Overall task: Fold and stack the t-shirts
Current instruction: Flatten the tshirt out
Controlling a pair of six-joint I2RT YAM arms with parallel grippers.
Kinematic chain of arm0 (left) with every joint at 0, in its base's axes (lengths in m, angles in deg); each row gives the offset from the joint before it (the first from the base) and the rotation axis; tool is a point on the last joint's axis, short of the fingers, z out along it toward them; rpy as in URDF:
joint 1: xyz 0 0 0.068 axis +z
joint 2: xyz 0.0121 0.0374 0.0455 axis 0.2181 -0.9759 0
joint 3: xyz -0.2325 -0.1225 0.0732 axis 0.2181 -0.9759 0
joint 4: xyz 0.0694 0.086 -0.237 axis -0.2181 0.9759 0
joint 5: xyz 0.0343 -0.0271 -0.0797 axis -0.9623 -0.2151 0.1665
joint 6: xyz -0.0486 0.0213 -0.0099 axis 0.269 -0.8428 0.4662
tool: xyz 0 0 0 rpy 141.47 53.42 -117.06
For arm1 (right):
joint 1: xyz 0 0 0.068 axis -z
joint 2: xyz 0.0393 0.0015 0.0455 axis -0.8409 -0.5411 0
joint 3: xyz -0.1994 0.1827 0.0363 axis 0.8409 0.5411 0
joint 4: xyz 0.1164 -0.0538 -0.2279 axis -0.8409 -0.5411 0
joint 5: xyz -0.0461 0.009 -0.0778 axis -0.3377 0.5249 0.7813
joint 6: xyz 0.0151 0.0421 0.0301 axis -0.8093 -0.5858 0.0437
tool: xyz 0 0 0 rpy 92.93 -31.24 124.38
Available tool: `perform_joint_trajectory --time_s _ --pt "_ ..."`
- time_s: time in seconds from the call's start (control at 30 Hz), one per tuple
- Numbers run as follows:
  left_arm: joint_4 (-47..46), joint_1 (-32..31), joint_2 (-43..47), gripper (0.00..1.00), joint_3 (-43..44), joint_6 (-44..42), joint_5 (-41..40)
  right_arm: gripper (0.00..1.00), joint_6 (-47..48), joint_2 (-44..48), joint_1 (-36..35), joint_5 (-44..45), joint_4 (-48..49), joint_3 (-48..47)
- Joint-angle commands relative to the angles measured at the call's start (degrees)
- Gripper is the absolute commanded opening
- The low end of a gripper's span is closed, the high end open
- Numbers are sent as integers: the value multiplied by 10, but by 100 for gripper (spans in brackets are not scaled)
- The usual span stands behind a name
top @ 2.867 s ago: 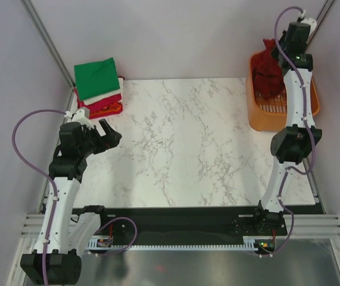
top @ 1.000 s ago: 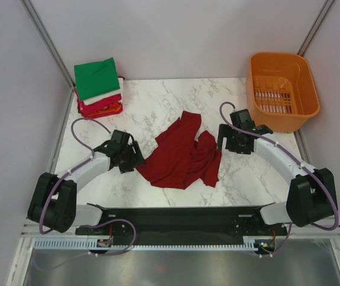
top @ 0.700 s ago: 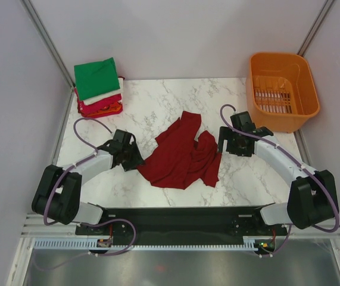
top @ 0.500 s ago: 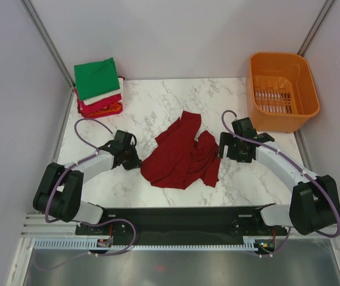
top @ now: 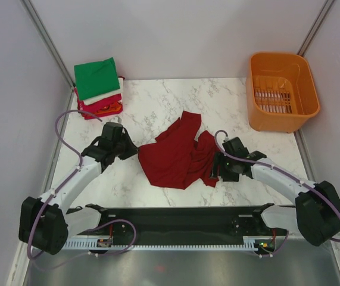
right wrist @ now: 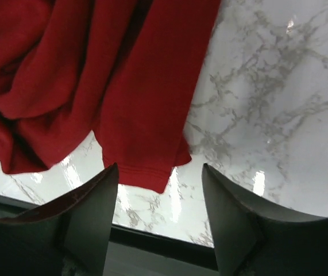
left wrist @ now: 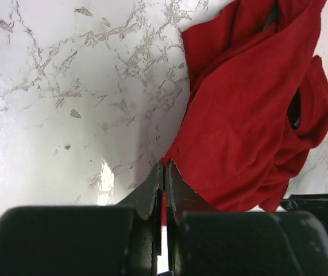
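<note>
A dark red t-shirt (top: 178, 156) lies crumpled in the middle of the marble table (top: 158, 107). My left gripper (top: 135, 151) is shut on its left edge; in the left wrist view the jaws (left wrist: 164, 168) meet with a thin strip of red cloth (left wrist: 250, 115) between them. My right gripper (top: 216, 174) is at the shirt's near right corner and stands open. In the right wrist view the red hem (right wrist: 143, 167) lies between the two spread fingers (right wrist: 89, 207) without touching them. Folded t-shirts (top: 98, 86), a green one on top, are stacked at the back left.
An orange plastic basket (top: 281, 89) stands at the back right corner. The table's dark near edge (top: 181, 213) runs just below the right gripper. Grey walls close in on both sides.
My left gripper has shut on the shirt's left edge and drawn it up and back. My right gripper has moved nearer along the shirt's right side to its lower corner, its jaws narrowing.
</note>
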Motion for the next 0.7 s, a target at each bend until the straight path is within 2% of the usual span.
perform_joint_trajectory --time_s 0.0,0.03,0.07,0.2,0.33,0.5,0.57,0.67 --pt "29 1 23 2 13 2 -15 66 -33 -42 -18 1 71 10" --pt "32 2 29 2 13 1 -16 59 -30 -53 -19 13 73 6" --pt "41 2 41 2 14 0 -16 38 -28 -61 -20 21 69 -3" --pt "82 7 76 2 49 -19 -55 0 -18 -63 -20 57 53 -31" --pt "153 17 90 2 134 -60 -110 0 27 -64 -1 131 -15 -130" --pt "231 45 114 2 244 -108 -208 0 78 -62 140 123 -75 -295" --pt "252 68 129 2 266 -123 -214 0 93 -65 172 131 -96 -350" --pt "269 88 142 2 270 -126 -211 0 97 -73 182 150 -114 -386"
